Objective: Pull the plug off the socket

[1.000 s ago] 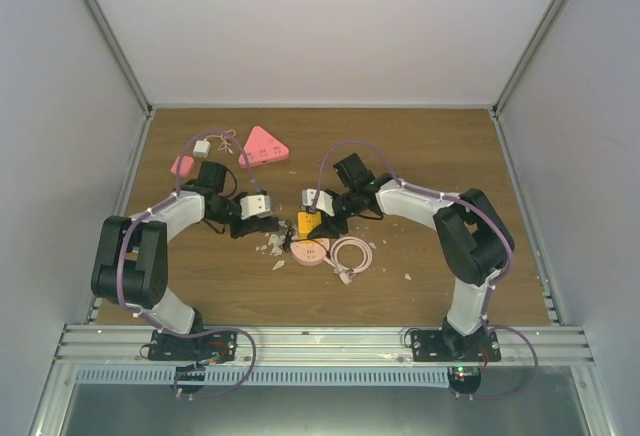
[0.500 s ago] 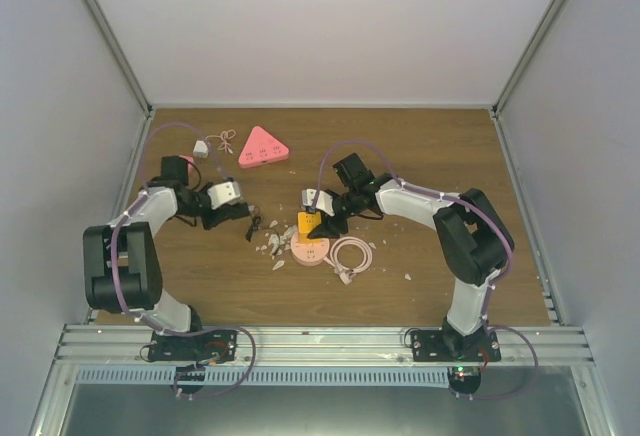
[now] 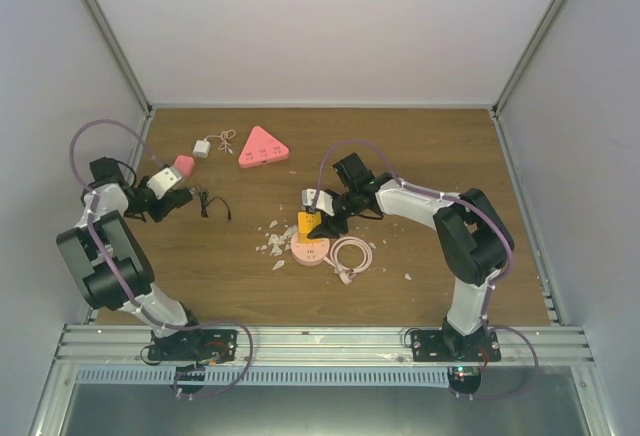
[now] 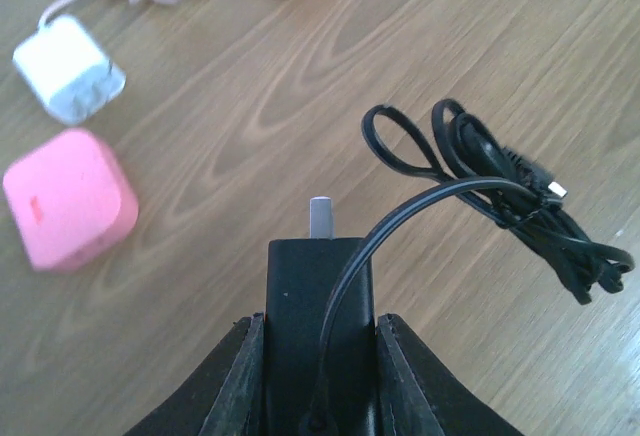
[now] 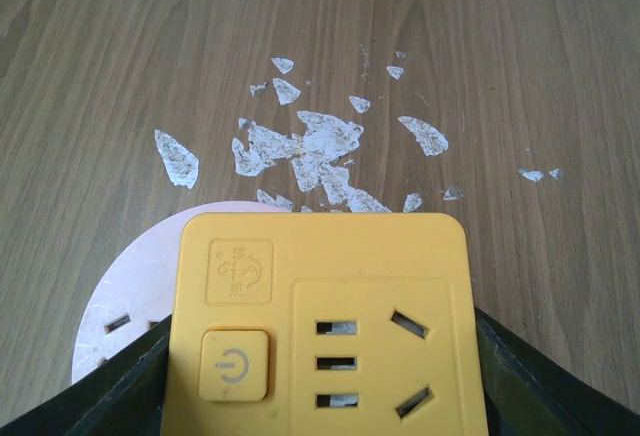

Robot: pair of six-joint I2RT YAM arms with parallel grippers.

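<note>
Near the table's [image 3: 420,156] middle, the yellow socket [image 5: 320,286] was clamped in the right gripper [image 3: 318,218], over a round pink disc [image 3: 310,251]. Farther back, by the left edge, the black plug [image 4: 300,286] was pinched in the left gripper [image 3: 165,196], well apart from the socket.

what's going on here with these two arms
The left jaws are shut on the black plug, out at the table's left side, its black cable lying on the wood. The right jaws hold the yellow socket over a round pink socket. Plug and socket are apart.
</note>
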